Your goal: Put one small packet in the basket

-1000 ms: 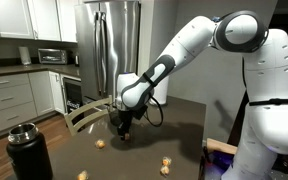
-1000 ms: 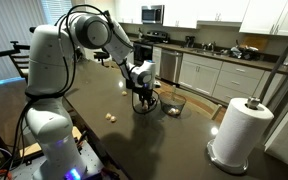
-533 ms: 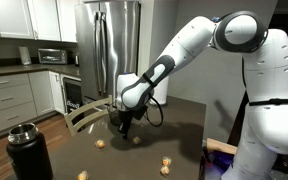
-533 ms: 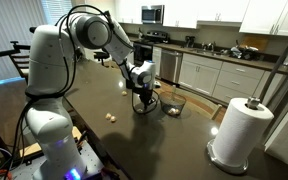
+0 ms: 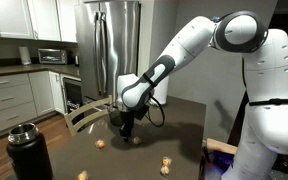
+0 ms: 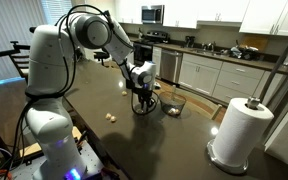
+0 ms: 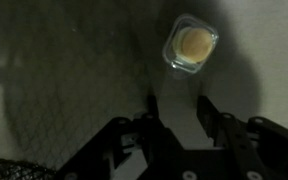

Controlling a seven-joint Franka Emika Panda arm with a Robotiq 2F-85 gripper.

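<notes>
Wrist view | hand [image 7: 181, 118] released, empty | small packet [image 7: 191, 46] just ahead, seemingly on table [image 7: 64, 60]

In an exterior view, the white robot arm [image 5: 199, 40] bends down, holding its black gripper [image 5: 124, 132] low over the dark tabletop [image 5: 184, 130] among scattered small tan packets [image 5: 101, 144], near a black insulated bottle [image 5: 29, 150].

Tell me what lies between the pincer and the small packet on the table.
Nothing. In the wrist view, only bare dark table separates the open pincer from the packet.
</notes>
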